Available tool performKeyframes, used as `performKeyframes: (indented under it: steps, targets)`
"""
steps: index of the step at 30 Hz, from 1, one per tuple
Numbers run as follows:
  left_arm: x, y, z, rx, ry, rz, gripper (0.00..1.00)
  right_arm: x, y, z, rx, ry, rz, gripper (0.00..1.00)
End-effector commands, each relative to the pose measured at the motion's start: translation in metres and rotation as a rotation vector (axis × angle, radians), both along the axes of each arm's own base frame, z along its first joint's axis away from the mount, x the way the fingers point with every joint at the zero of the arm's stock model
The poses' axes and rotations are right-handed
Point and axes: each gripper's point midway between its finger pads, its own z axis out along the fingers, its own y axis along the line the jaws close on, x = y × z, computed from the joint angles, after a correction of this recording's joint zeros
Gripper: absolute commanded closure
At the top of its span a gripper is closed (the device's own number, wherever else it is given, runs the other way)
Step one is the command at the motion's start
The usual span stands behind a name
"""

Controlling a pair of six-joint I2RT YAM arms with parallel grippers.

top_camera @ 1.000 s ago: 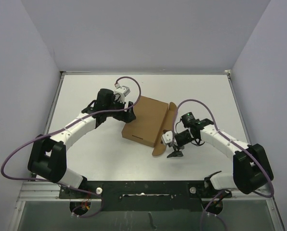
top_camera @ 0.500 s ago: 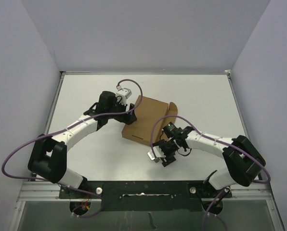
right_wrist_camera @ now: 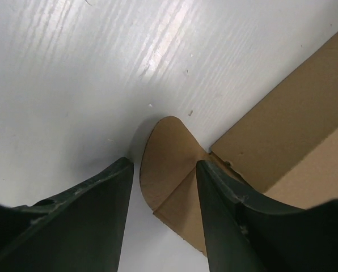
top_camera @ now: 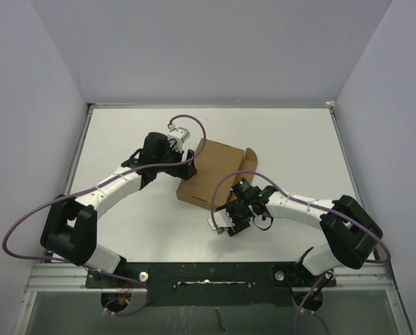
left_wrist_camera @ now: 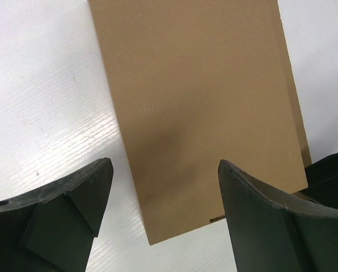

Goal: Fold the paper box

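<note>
The right pincer (right_wrist_camera: 163,170) has swung from the flap's outer side to the near corner of the paper box (top_camera: 211,173). Its jaws are narrower than a second ago but not yet clamped, and they stand on either side of the rounded tab (right_wrist_camera: 168,148). The left pincer (left_wrist_camera: 164,167) hangs wide apart over the box, which lies mid-bench (top_camera: 124,132), so I judge that gripping this tab comes next.

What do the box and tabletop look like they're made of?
The box: plain brown cardboard, matte, with a die-cut rounded tab. The tabletop: white, slightly glossy, fine ribbed lines under the glare; likely plastic sheet or laminate, can't tell which.
</note>
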Motion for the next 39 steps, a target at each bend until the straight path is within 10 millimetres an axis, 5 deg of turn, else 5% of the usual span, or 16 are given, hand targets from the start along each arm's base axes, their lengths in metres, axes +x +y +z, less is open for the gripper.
performKeyframes:
  steps: [1, 26, 39]
  targets:
    - [0.011, -0.004, 0.022, -0.023, -0.068, 0.003, 0.26, 0.011, 0.002, 0.007, 0.017, -0.048, -0.038, 0.52]
    - [0.010, -0.004, 0.007, 0.015, -0.008, 0.027, 0.32, 0.047, -0.016, 0.039, 0.173, 0.176, -0.373, 0.75]
    - [0.010, -0.004, 0.002, 0.019, 0.015, 0.036, 0.36, 0.047, -0.011, 0.035, 0.166, 0.247, -0.428, 0.75]
